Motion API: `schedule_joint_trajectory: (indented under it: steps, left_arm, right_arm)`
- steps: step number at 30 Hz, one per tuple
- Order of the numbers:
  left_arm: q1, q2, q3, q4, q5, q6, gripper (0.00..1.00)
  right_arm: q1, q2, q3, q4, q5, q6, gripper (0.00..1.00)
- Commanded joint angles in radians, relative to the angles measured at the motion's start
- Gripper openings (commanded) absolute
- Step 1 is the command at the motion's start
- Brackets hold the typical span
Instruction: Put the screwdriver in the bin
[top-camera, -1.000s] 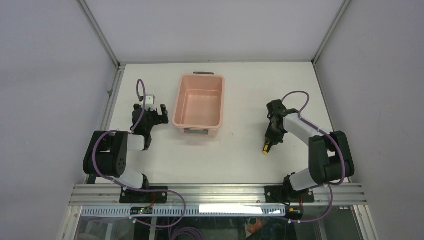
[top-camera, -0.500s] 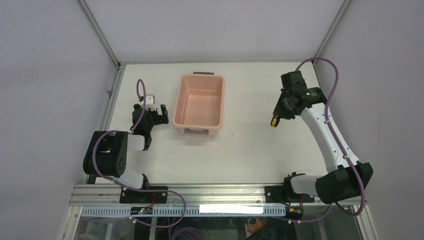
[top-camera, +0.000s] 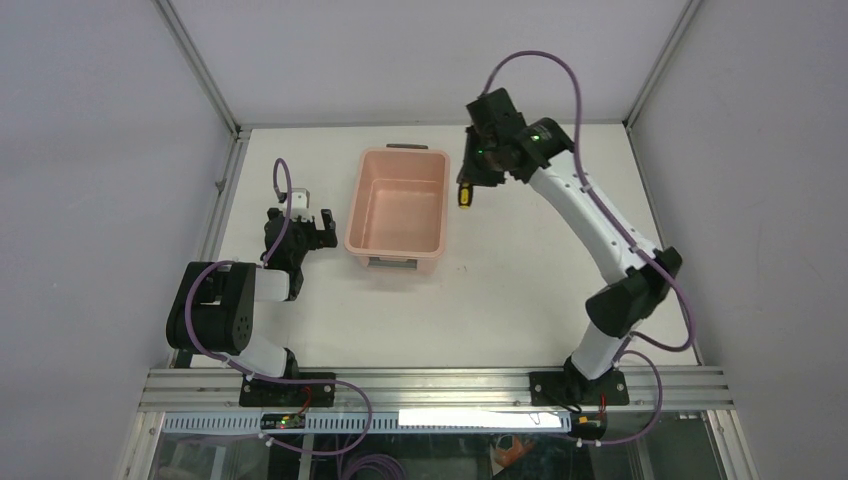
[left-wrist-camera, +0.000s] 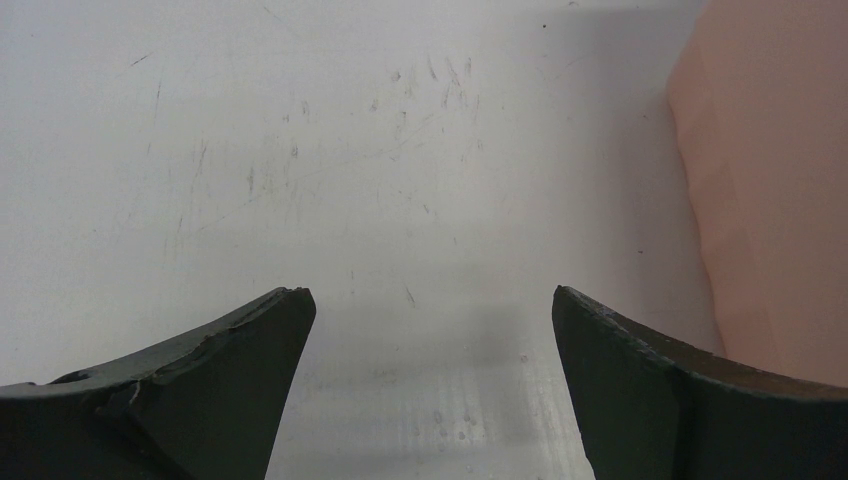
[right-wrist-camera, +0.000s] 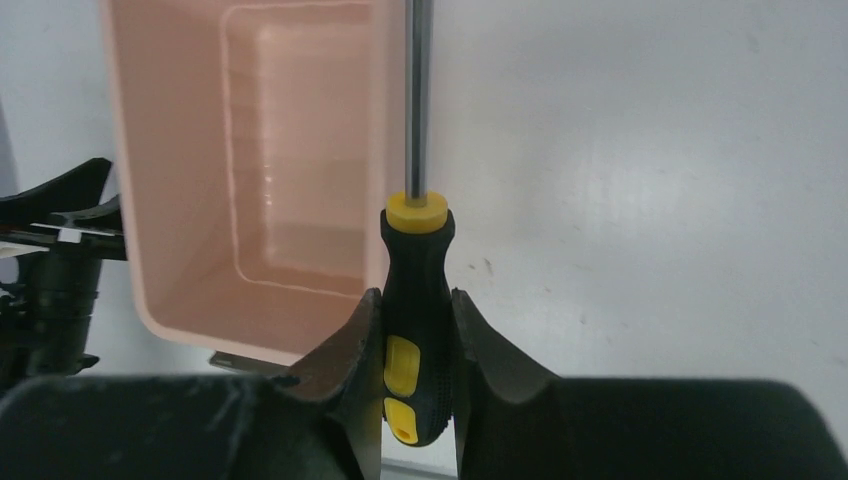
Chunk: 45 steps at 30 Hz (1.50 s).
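Observation:
The pale pink bin (top-camera: 352, 212) stands at the back middle of the table, with nothing inside it. My right gripper (top-camera: 468, 182) is shut on the screwdriver (top-camera: 464, 196) and holds it in the air just right of the bin's far right corner. In the right wrist view the jaws (right-wrist-camera: 415, 320) clamp the yellow-and-black handle (right-wrist-camera: 417, 290). The shaft points away along the bin's right rim (right-wrist-camera: 378, 150). My left gripper (top-camera: 315, 222) is open and empty, low over the table just left of the bin. Its wrist view (left-wrist-camera: 430, 310) shows the bin's wall (left-wrist-camera: 770, 200).
Grey enclosure walls and metal frame posts (top-camera: 200, 70) ring the white table. A grey handle (top-camera: 407, 146) sticks out at the bin's far end. The left arm (right-wrist-camera: 50, 260) shows beside the bin in the right wrist view.

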Motion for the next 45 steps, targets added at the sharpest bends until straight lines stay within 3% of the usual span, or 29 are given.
schedule_joint_trajectory:
  steps: [1, 7, 14, 18, 22, 27, 31, 36, 40, 42, 45]
  left_arm:
    - [-0.009, -0.027, 0.002, 0.027, 0.004, -0.016, 0.99]
    - [-0.008, -0.028, 0.002, 0.027, 0.004, -0.016, 0.99]
    - [-0.008, -0.027, 0.002, 0.027, 0.005, -0.016, 0.99]
    - [-0.009, -0.027, 0.002, 0.027, 0.004, -0.016, 0.99]
    - [-0.008, -0.027, 0.002, 0.027, 0.004, -0.016, 0.99]
    - [-0.009, -0.027, 0.002, 0.027, 0.004, -0.016, 0.99]
    - [-0.008, -0.028, 0.002, 0.027, 0.004, -0.016, 0.99]
    - [-0.008, -0.027, 0.002, 0.027, 0.005, -0.016, 0.99]
    - [-0.008, -0.027, 0.002, 0.027, 0.003, -0.017, 0.99]
    - [-0.008, -0.027, 0.002, 0.027, 0.005, -0.016, 0.99]
    - [-0.009, -0.027, 0.002, 0.027, 0.003, -0.016, 0.99]
  right_arm:
    - [0.093, 0.168, 0.134, 0.119, -0.072, 0.03, 0.0]
    - [0.17, 0.477, 0.319, 0.131, -0.066, 0.04, 0.01]
    - [0.204, 0.633, 0.236, 0.214, -0.002, 0.084, 0.01]
    - [0.206, 0.7, 0.208, 0.231, 0.013, 0.093, 0.09]
    - [0.207, 0.709, 0.202, 0.222, 0.004, 0.085, 0.25]
    - [0.211, 0.615, 0.232, 0.21, 0.0, 0.023, 0.41]
    - [0.221, 0.482, 0.266, 0.208, -0.008, -0.06, 0.65]
    - [0.222, 0.294, 0.274, 0.229, 0.043, -0.173, 0.73]
    - [0.209, 0.149, 0.202, 0.223, 0.131, -0.25, 0.9]
    - [0.169, 0.071, 0.134, 0.224, 0.167, -0.27, 0.99]
    - [0.06, -0.046, 0.025, 0.215, 0.199, -0.283, 0.99]
